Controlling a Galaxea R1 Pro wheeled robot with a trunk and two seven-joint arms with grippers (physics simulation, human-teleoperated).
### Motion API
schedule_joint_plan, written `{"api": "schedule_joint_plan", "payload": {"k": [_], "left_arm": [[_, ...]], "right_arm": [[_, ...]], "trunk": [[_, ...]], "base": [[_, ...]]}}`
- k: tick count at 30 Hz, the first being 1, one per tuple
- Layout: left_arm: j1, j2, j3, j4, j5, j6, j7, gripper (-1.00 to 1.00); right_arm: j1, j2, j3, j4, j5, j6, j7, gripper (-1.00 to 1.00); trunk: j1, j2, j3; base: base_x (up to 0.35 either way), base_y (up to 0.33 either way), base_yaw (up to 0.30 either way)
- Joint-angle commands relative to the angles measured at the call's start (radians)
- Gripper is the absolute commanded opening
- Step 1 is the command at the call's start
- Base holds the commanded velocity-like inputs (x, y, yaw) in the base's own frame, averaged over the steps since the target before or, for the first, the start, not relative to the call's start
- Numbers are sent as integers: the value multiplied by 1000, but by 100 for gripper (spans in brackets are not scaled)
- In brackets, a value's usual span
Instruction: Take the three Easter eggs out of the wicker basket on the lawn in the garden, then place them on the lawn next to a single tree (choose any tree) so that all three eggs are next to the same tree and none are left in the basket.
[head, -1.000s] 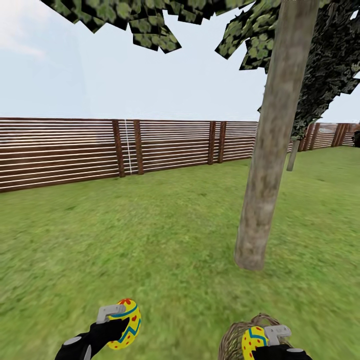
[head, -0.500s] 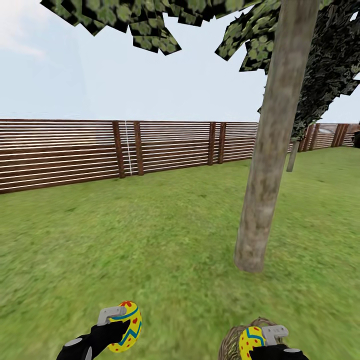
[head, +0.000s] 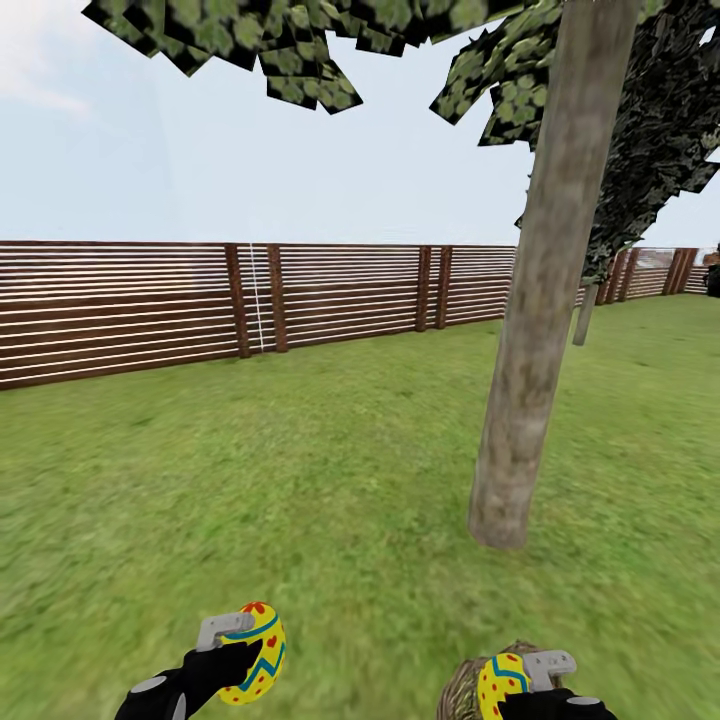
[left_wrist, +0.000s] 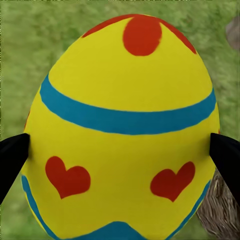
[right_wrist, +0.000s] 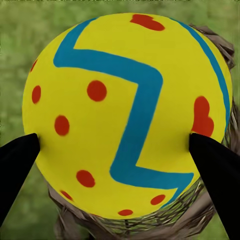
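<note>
an egg (head: 252, 652) is pinched in the left claw (head: 232, 645), short of the tree (head: 520, 400) and off to its left, and is held above the lawn (head: 300, 470). in the left wrist view the dark fingertips (left_wrist: 12, 160) are seen pressed against both flanks of this egg, which carries red hearts and a blue band. a second egg (head: 503, 683) is pinched in the right claw (head: 525, 675), short of the trunk and nearly in line with it. it is held just over the wicker basket (head: 462, 690), whose woven rim is seen below it in the right wrist view. a third egg cannot be made out; whether it lies in the basket cannot be told.

the step in hand is judged to be the carrying of two eggs to the tree. next, both eggs would need to be brought nearer the foot of the trunk, lowered to the grass and released gently so that they do not roll away. the slatted fence (head: 130, 310) stands well beyond the tree.
</note>
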Motion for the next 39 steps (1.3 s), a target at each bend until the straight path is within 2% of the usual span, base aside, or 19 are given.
{"api": "schedule_joint_plan", "payload": {"k": [1,13,15,16,19,20,26,39], "left_arm": [[-1,-1,5,-2,-10,4,-10,-100],[-1,-2,5,-3,-10,3,-13,-100],[-1,-1,6,-5,-7,1,-18,-100],[-1,1,6,-5,-6,-12,-24,-100],[-1,4,7,55,-10,-212,-101,-100],[-1,4,7,62,-10,-224,-105,-100],[-1,6,6,67,-12,-233,-108,-100],[-1,7,6,67,-12,-233,-110,-100]], "right_arm": [[-1,-1,3,-1,-8,4,-6,-100],[-1,0,3,0,-8,4,-6,-100],[-1,0,3,0,-9,4,-6,-100],[-1,1,3,0,-9,4,-6,-100],[-1,1,3,0,-9,4,-6,-100],[-1,1,3,0,-9,4,-6,-100],[-1,21,3,2,-8,3,-6,-100],[-1,22,3,2,-8,2,-6,-100]], "trunk": [[-4,7,2],[-50,91,40],[-50,91,40],[-50,91,40],[-50,91,40],[-50,91,40],[-50,91,40],[-50,91,40]], "base": [[0,0,0],[0,0,0],[0,0,0],[0,0,0],[0,11,0],[0,131,0],[-62,217,0],[-33,329,0]]}}
